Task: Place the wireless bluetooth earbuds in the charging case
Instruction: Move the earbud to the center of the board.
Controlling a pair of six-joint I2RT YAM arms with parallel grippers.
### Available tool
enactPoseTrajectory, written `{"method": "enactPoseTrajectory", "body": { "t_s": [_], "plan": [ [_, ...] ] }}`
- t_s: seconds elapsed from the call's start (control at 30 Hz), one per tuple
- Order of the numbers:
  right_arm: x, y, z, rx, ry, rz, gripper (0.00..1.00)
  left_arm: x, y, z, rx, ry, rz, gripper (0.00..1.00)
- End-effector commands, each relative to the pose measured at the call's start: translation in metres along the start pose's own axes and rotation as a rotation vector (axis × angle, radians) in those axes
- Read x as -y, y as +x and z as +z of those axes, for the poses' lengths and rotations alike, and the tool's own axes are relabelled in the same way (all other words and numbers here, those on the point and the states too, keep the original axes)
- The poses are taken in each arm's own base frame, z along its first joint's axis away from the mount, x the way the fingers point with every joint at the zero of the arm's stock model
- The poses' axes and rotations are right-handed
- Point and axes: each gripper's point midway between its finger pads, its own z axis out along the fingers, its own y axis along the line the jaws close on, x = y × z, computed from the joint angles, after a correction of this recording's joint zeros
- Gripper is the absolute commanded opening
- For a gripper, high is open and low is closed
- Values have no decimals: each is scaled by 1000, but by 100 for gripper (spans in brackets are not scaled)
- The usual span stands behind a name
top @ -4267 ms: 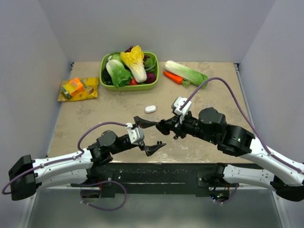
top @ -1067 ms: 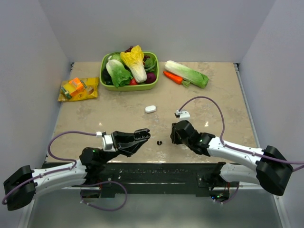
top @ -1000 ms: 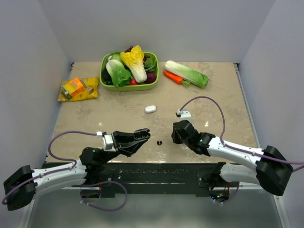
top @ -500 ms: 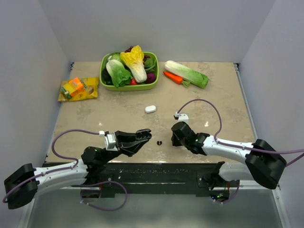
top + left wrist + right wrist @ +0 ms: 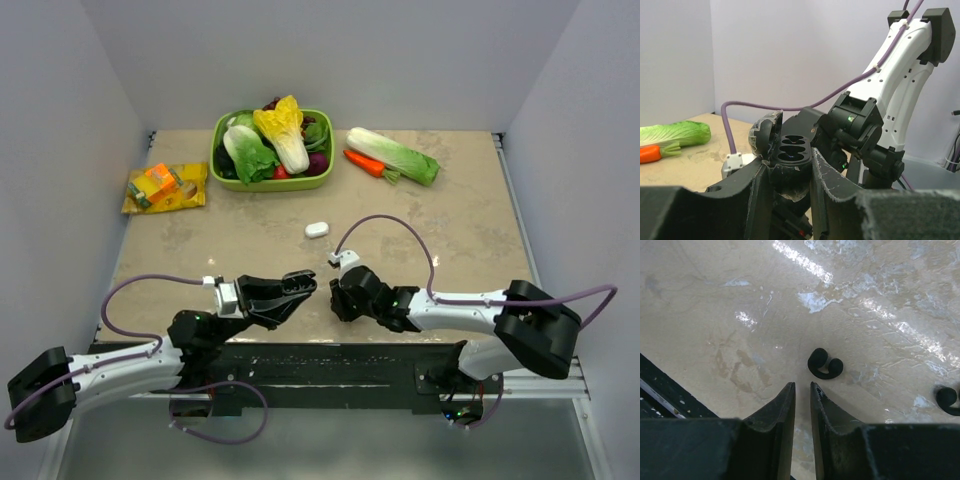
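Note:
My left gripper (image 5: 300, 284) (image 5: 789, 165) is shut on the black charging case (image 5: 790, 148). It holds the case off the table with the lid open and the empty sockets facing up. My right gripper (image 5: 335, 303) (image 5: 801, 385) hangs low over the table just right of the case. Its jaws stand a narrow gap apart with nothing between them. One black earbud (image 5: 824, 365) lies on the table just beyond the fingertips, slightly right of the gap. A second earbud (image 5: 947, 400) lies at the right edge of that view. The top view shows neither earbud, as the right gripper covers that spot.
A small white oval object (image 5: 317, 229) lies mid-table behind the grippers. A green bowl (image 5: 224, 170) of vegetables stands at the back. To its right lie a cabbage (image 5: 392, 155) and a carrot (image 5: 365, 163). Orange snack packs (image 5: 165, 187) lie at the left.
The right arm has come down, and its gripper now sits over the spot where the earbud showed in the top view. The left arm has moved and its gripper has closed on the case.

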Motion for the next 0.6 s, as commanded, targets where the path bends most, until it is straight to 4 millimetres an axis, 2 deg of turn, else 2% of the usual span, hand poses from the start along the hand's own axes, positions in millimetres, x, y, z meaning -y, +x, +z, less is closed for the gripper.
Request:
{"method": "enactPoseTrajectory", "body": {
  "t_s": [0.0,0.17,0.37,0.57],
  "plan": [
    [-14,-19,8,36,-38,-40,24,-2,21,-25,-21,-16,-22,0],
    [-8,-23,14,42,-1,-47,27,-3,23,-26,-31,-24,-20,0],
    [0,-28,19,55,46,-52,36,-4,26,-26,-42,-24,-16,0],
    [4,-30,29,43,61,-46,38,-4,27,-26,-47,-27,-16,0]
  ]
}}
